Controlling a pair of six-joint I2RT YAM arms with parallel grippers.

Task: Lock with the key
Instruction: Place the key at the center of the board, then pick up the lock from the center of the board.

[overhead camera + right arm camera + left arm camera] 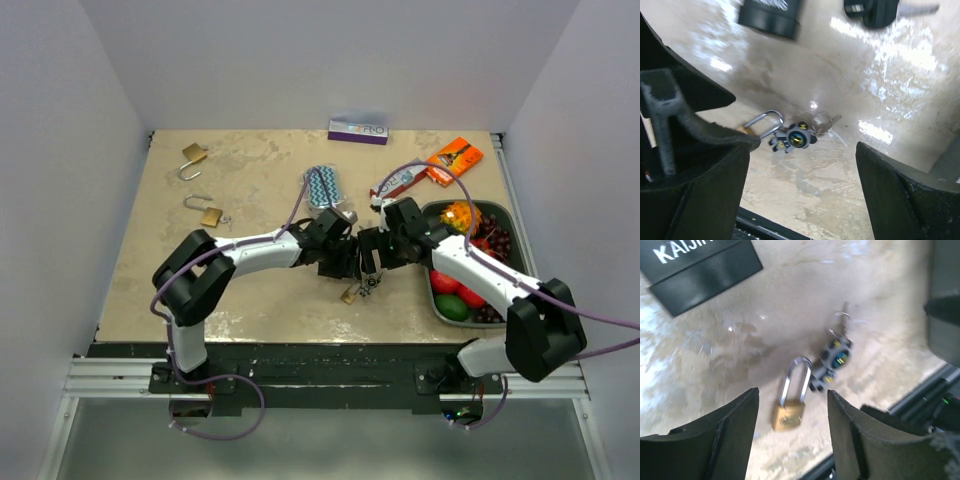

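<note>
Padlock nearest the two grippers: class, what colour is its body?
The padlock has a brass-gold body; it shows best in the left wrist view.

White walls (pixel 300 60) on three sides; mottled beige tabletop (pixel 260 175), glossy glare; aluminium rail (pixel 110 377) front.

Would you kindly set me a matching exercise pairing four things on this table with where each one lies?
Things: 1 padlock with keys; 2 orange packet; 3 metal tray; 4 purple box.
Places: A far edge, centre; B along the right edge; C near edge, centre; D far right corner.
Pairs: 1-C, 2-D, 3-B, 4-A.
</note>
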